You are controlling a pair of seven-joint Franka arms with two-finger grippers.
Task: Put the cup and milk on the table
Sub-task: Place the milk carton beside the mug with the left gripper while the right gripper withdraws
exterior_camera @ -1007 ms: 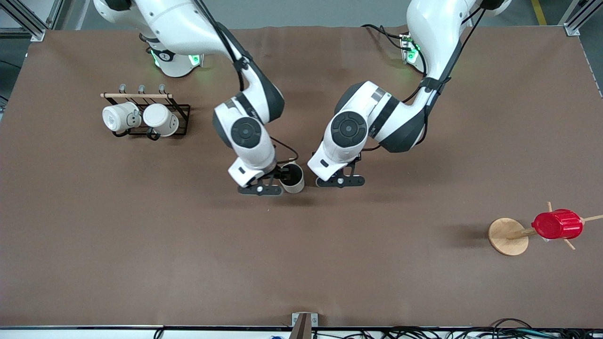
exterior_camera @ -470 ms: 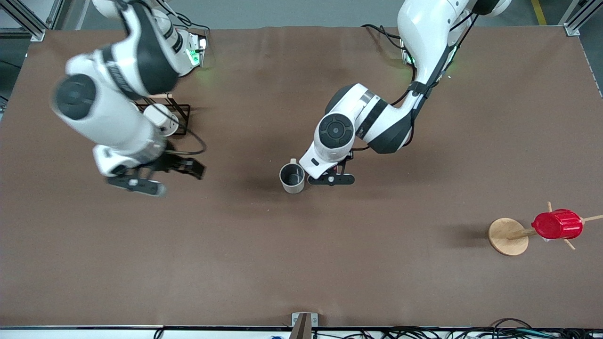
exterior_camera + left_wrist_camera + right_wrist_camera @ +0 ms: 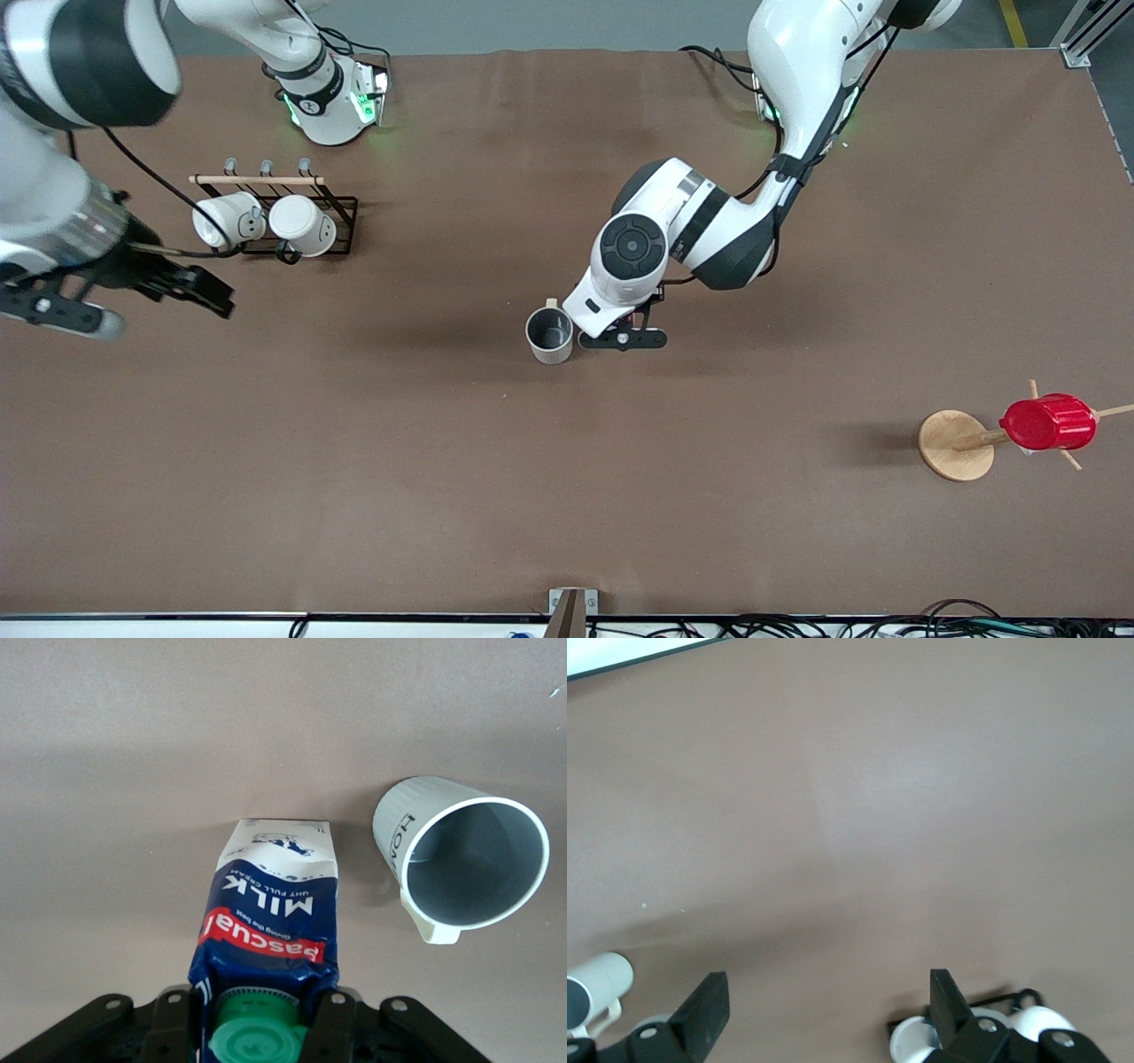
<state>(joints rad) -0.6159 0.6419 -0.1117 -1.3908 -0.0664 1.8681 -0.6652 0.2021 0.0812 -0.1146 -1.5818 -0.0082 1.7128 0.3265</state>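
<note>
The cup [image 3: 550,335], cream-white with a grey inside, stands upright on the brown table [image 3: 567,496] near its middle, with nothing holding it. Right beside it, toward the left arm's end, my left gripper [image 3: 625,338] hangs low over the table, and its hand hides the milk in the front view. In the left wrist view my left gripper [image 3: 257,1032] is shut on the milk [image 3: 270,921] just below its green cap; the carton is upright next to the cup [image 3: 461,859]. My right gripper [image 3: 133,303] is open and empty, raised over the right arm's end of the table.
A black wire rack [image 3: 341,208] with two white mugs [image 3: 266,221] stands toward the right arm's end. A wooden stand [image 3: 955,445] carrying a red ribbed cup [image 3: 1048,422] sits toward the left arm's end, nearer the front camera.
My right gripper let go of the cup and swung away, open, toward the right arm's end. The left gripper with the milk shifted closer to the cup, then stayed still.
</note>
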